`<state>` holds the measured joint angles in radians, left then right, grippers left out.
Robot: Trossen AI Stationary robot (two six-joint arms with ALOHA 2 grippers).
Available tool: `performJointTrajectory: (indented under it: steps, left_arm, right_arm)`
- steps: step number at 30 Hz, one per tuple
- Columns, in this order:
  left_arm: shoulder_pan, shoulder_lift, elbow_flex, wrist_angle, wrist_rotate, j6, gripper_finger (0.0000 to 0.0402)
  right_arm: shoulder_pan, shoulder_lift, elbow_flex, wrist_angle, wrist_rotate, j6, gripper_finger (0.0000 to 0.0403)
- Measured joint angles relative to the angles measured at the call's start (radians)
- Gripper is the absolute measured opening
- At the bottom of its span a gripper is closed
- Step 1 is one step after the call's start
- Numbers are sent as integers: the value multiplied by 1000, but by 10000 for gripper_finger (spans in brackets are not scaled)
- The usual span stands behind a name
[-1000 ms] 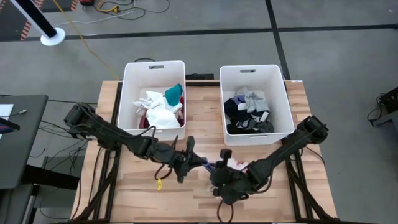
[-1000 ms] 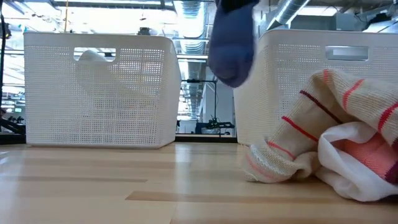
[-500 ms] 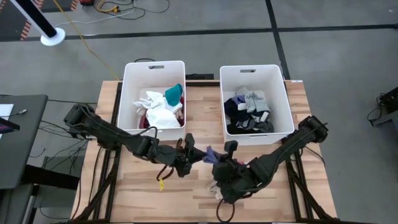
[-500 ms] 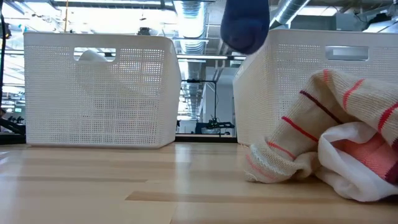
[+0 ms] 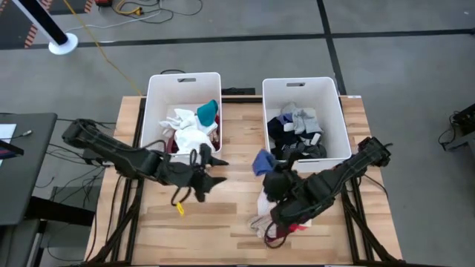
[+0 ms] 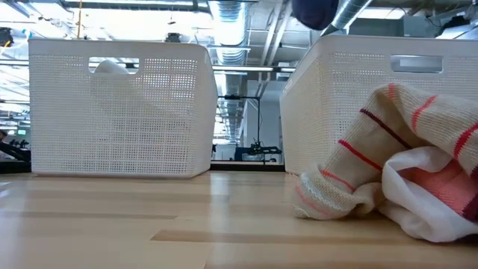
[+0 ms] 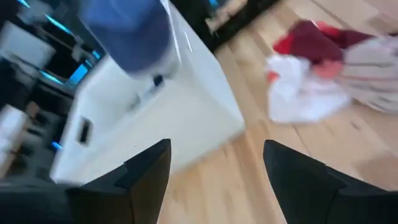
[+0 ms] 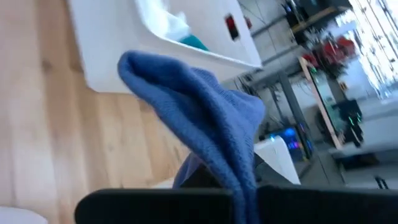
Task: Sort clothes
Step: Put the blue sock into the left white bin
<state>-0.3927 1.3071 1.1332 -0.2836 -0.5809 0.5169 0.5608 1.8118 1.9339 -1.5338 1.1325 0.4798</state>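
Sorting scene, largest thing first:
Surface: wooden surface (image 5: 223, 215) carrying two white bins side by side at its far edge, with both arms reaching in from the left and right sides.
Left bin: the left bin (image 5: 153, 111) holds white, teal and maroon clothes.
Right bin: the right bin (image 5: 335, 111) holds dark, grey and white clothes.
Loose pile: a pile of clothes (image 5: 276, 221) in white, cream with red stripes, and red lies on the surface near the front, partly under the right arm; the low view shows it resting well in front of the right bin.
Right hand: the right hand (image 5: 273, 178) is clamped on a blue sock (image 5: 261, 162), lifted above the surface just in front of the right bin.
Left hand: the left hand (image 5: 204, 169) stands wide and holds nothing, in front of the left bin.
Tag: a small yellow tag (image 5: 179, 209) hangs from the left arm.
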Motion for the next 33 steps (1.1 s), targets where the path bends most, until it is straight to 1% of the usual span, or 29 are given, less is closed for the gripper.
performJointTrajectory:
  steps: [1,3,6,9,14,16,19,23,28,31,33]
  left_arm:
    - [0,-15,0,-48,12,-36,251]
    - [0,-38,-7,-131,50,-104,249]
    - [0,-60,-44,-191,116,-182,243]
    - [-5,-68,-100,-207,170,-229,238]
    - [-43,-66,-184,-218,181,-272,236]
    - [-62,-66,-211,-215,185,-288,236]
    - [-93,-66,-248,-183,186,-311,235]
    - [-131,-66,-281,-149,190,-349,235]
    - [-166,-66,-301,-150,190,-423,235]
    - [-192,-66,-301,-181,190,-480,235]
    - [-212,-66,-301,-198,190,-512,235]
  right_arm:
    - [-9,0,16,-38,1,33,0]
    - [-33,-11,27,-29,0,27,0]
    - [-70,-39,34,-33,0,21,0]
    - [-105,-81,31,-35,-2,24,0]
    - [-154,-132,31,-21,-2,7,0]
    - [-171,-144,30,22,-8,-29,0]
    - [-187,-157,30,155,-28,-149,0]
    - [-213,-157,30,414,-112,-389,1]
    - [-257,-144,30,737,-269,-681,2]
    - [-299,-133,29,860,-377,-786,3]
    - [-334,-129,29,906,-446,-827,3]
